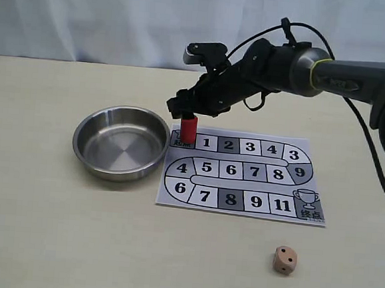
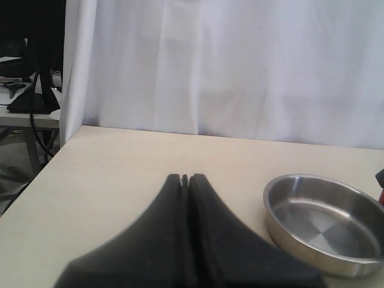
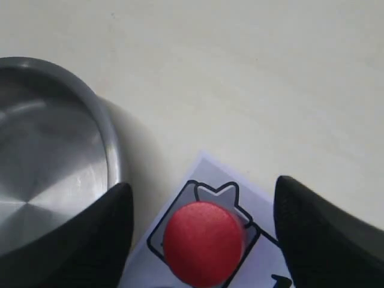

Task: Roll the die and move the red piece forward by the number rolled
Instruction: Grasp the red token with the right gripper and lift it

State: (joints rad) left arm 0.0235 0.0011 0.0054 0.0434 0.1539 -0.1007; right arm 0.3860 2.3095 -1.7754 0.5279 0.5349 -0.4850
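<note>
I see a round steel bowl [image 1: 120,145] on the pale counter [image 1: 39,232], just beside the left edge of a printed game board [image 1: 243,183] with numbered squares and a trophy at its last square. A white curtain [image 1: 89,16] hangs behind.

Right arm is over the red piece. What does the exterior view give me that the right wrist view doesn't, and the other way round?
Exterior only: the die lying on the table, off the board beyond its trophy corner, plus the whole numbered track. Right wrist only: the right gripper seen from above, fingers open on either side of the red piece with a gap on each side. Both: the red piece upright on the start square, next to the steel bowl.
</note>
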